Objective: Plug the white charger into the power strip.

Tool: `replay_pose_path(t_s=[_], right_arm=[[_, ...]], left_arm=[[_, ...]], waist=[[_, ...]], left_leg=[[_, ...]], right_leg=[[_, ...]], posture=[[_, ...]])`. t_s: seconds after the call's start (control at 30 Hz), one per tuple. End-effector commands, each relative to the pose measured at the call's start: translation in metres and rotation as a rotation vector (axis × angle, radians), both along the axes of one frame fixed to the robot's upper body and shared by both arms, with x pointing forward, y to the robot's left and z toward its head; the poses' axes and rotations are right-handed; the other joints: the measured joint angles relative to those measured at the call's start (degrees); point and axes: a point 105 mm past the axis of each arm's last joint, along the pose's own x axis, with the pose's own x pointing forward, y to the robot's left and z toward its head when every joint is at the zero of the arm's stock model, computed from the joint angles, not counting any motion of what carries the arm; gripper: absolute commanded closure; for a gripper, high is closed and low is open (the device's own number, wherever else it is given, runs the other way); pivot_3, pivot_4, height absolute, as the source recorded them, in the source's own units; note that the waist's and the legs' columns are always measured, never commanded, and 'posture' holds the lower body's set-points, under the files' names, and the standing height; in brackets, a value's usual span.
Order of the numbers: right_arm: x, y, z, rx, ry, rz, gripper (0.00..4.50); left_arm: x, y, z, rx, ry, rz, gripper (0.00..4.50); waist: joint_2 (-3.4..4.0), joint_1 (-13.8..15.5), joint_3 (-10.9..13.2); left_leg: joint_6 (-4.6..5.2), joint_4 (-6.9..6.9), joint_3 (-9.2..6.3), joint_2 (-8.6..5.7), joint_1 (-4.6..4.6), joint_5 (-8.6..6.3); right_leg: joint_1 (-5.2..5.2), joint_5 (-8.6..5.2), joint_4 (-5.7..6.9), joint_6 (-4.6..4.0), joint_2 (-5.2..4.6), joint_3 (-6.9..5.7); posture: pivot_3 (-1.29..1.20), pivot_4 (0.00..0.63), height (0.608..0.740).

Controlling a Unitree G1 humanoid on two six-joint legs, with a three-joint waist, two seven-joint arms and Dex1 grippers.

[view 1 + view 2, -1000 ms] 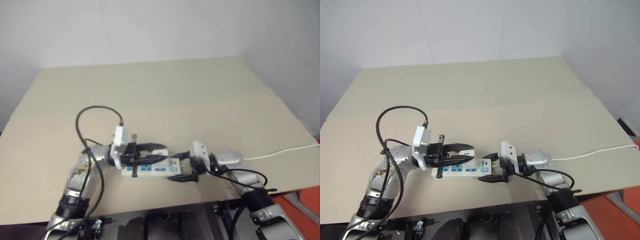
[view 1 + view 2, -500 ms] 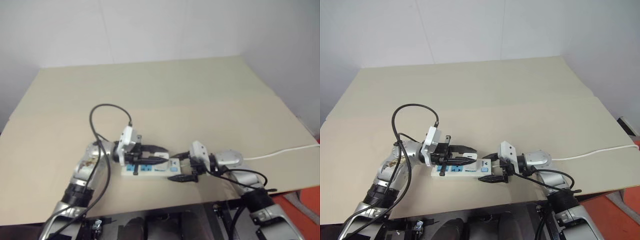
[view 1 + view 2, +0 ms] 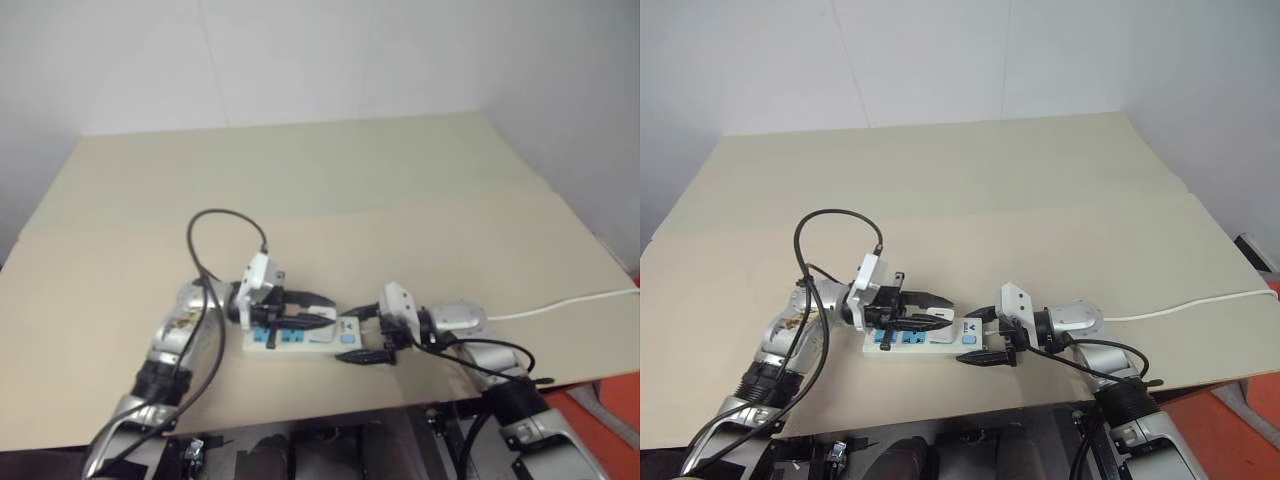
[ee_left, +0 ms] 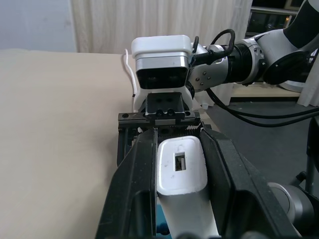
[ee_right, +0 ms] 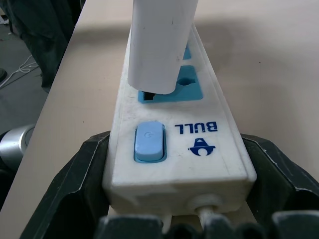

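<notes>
Clamping white charger (image 4: 180,167), left gripper (image 4: 178,149) hovers over power strip (image 5: 172,129); charger base meets blue socket nearest switch. Right gripper (image 5: 177,191), fingers spread wide, braces strip's cord end. Strip lies flat near table (image 3: 300,200) front edge.

Beige table against pale walls

The table (image 3: 990,190) spans the scene under white walls (image 3: 940,60); an orange-red patch of floor (image 3: 1230,420) lies past its near right corner.

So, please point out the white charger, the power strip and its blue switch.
white charger (image 4: 181,167), left wrist view, its end face.
power strip (image 5: 177,167), right wrist view, its white top.
blue switch (image 5: 149,142), right wrist view, its middle.
</notes>
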Motion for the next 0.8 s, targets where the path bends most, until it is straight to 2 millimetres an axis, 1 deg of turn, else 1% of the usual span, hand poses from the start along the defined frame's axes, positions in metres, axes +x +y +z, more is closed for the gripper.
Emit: replay_pose_path(t_s=[0.03,0.2,0.3,0.5,0.8], right_arm=[[-0.009,0.002,-0.016,-0.05,0.039,0.024,1.06],[-0.009,0.001,-0.015,-0.049,0.041,0.02,1.06],[-0.009,0.001,-0.015,-0.047,0.043,0.019,1.06],[-0.009,0.001,-0.015,-0.046,0.039,0.024,1.06],[-0.01,0.002,-0.015,-0.044,0.031,0.038,1.06]], left_arm=[[0.003,-0.001,0.0,0.019,-0.033,0.005,3.46],[0.0,0.001,-0.003,0.032,-0.065,0.001,3.46],[-0.001,0.003,-0.005,0.02,-0.07,0.027,3.46],[-0.009,0.007,-0.014,0.017,-0.08,0.062,3.46],[-0.012,0.014,-0.028,0.037,-0.093,0.1,3.46]], waist=[[0.0,0.0,0.0],[0.0,0.1,0.0],[0.0,0.0,0.0],[0.0,0.1,0.0],[0.01,0.0,0.0]], left_leg=[[0.0,0.0,0.0,0.0,0.0,0.0],[0.0,0.0,0.0,0.0,0.0,0.0],[0.0,0.0,-0.01,0.0,0.01,0.0],[0.0,-0.02,-0.01,0.03,0.01,-0.01],[0.01,-0.05,-0.01,0.04,0.02,-0.01]], right_leg=[[0.0,0.0,0.0,0.0,0.0,0.0],[0.01,0.0,0.0,0.0,0.0,0.0],[0.02,0.0,0.0,0.0,-0.01,0.0],[0.01,0.0,-0.03,0.0,-0.01,0.0],[0.01,0.0,-0.05,0.0,0.0,0.0]], posture=[[0.0,0.15,0.74],[0.0,0.15,0.74],[0.0,0.15,0.74],[0.0,0.15,0.74],[0.0,0.15,0.74]])
